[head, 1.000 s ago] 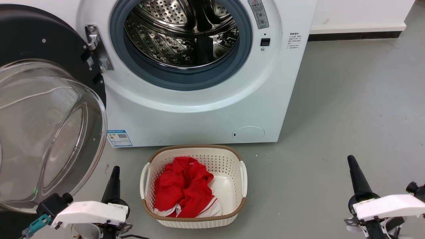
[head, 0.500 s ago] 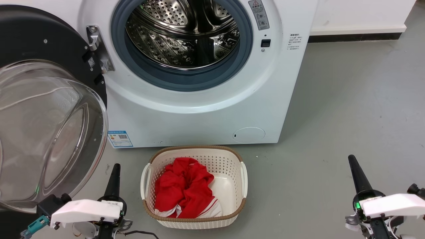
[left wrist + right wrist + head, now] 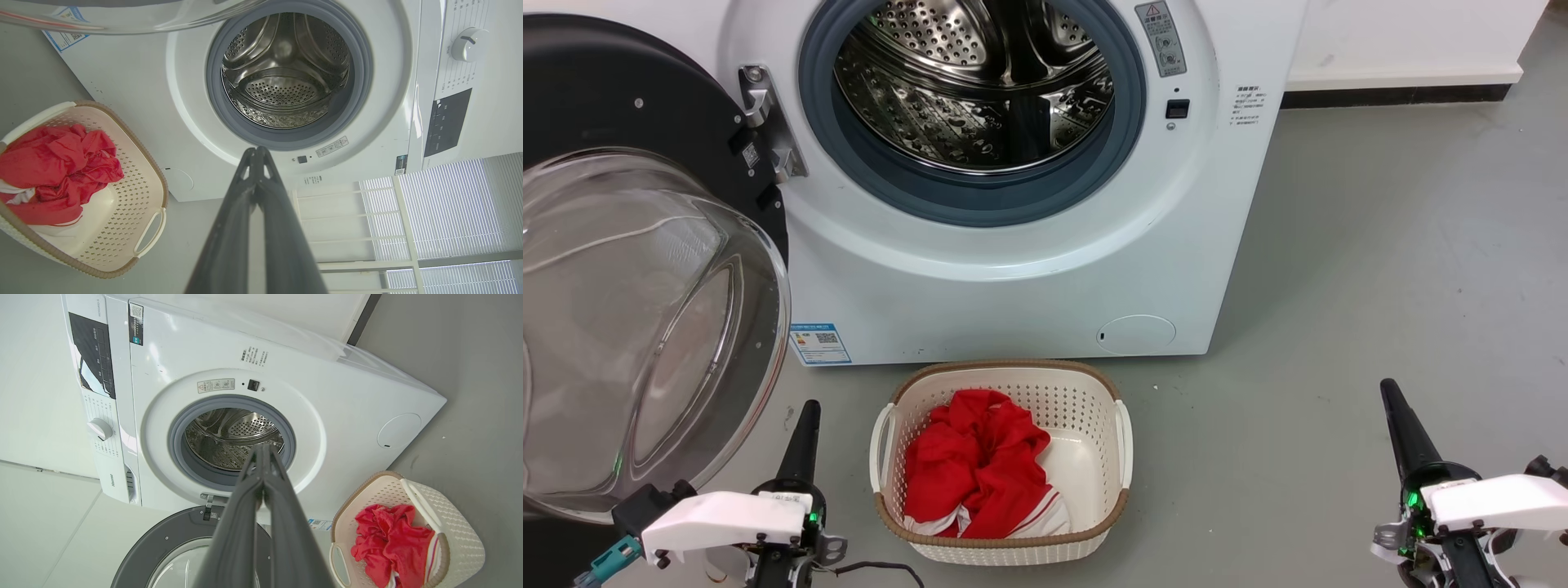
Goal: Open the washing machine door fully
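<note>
DOOR: washing machine door (image 3: 621, 90) hangs wide open | JAWS: my left jaws and right jaws pressed together, empty | RISK: if I turn, left jaws may strike its glass bowl (image 3: 629, 327)

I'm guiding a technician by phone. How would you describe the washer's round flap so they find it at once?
Find the white washing machine with its drum exposed. Go down its front to the lower right corner, behind the laundry basket: the round flap sits there. Unlike the blue label at lower left, it is plain white, just a circular outline.
</note>
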Robot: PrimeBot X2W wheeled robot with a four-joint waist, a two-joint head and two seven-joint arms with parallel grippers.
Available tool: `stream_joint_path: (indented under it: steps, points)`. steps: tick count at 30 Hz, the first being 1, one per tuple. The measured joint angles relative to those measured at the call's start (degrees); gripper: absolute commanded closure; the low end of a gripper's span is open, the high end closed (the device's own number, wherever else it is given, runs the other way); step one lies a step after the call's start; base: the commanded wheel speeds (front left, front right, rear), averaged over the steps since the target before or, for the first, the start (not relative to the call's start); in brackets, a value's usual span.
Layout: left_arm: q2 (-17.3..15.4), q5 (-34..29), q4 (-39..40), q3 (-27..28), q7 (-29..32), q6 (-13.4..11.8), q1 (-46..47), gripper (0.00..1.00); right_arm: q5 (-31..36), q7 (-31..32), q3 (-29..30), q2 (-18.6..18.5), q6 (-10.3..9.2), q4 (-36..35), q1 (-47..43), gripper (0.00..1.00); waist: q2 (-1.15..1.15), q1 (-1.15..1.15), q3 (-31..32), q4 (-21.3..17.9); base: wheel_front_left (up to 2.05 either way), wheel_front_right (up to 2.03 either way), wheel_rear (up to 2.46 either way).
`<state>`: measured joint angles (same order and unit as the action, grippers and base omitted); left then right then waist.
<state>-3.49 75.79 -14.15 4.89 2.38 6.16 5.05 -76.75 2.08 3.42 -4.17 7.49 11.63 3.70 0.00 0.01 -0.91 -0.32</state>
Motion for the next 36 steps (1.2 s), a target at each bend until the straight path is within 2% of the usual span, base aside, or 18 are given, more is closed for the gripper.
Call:
stream_joint_path:
  steps: [36]
  points:
    - [0.57,16.19,0.00,1.57,4.11,1.24,0.89,1.00,-16.46,3.02,1.48,0.10,0.00,2.24,1.99,1.00,0.00,-0.01,0.72,0.31,0.00,0.00,0.00]
